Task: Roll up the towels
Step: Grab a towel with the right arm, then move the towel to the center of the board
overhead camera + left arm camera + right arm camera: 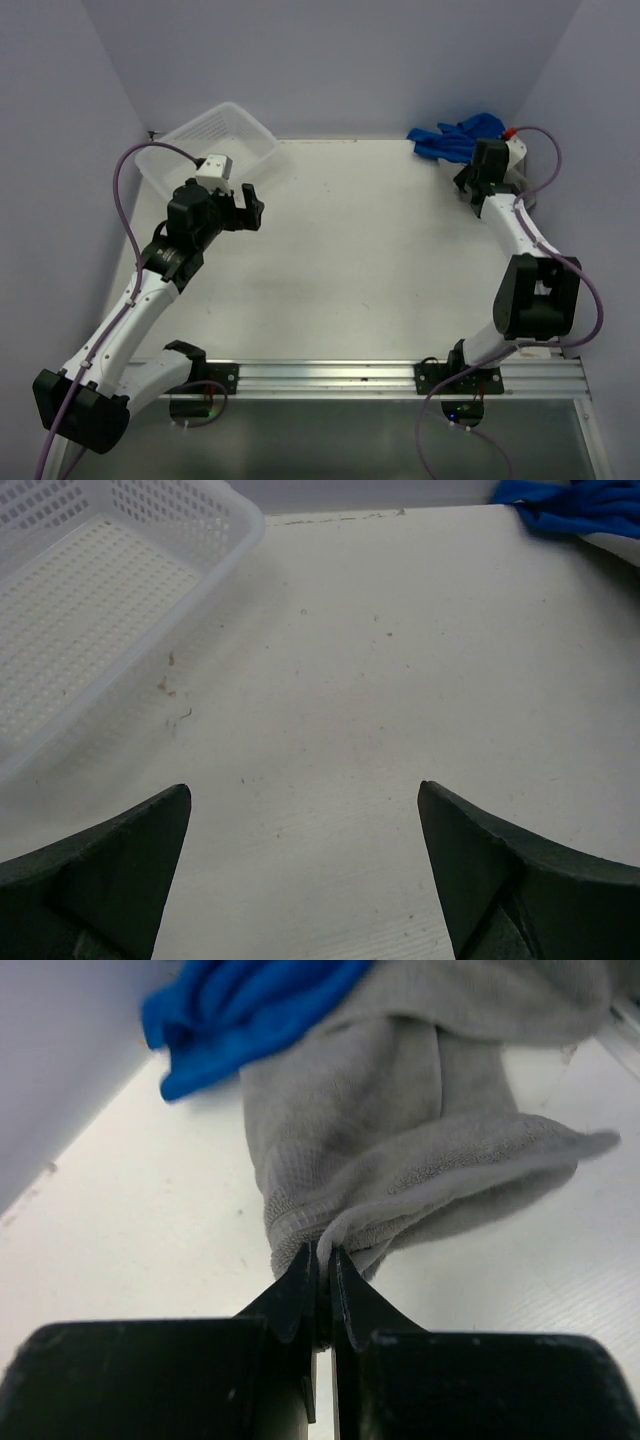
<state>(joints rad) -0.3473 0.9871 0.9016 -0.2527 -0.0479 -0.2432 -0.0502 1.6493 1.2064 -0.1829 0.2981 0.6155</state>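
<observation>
Right wrist: right gripper (322, 1256) pinches the edge of the grey towel (400, 1150).
Left wrist: left gripper (303, 790) jaws apart; table (400, 660) stretches toward 12 o'clock.

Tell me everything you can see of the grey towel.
The grey towel is soft, terry-like cloth with a stitched hem, crumpled in loose folds, not rolled. It lies on the white table near the far right corner. The blue towel is bunched against its far end. The right gripper has its jaws shut on the near hem.
</observation>
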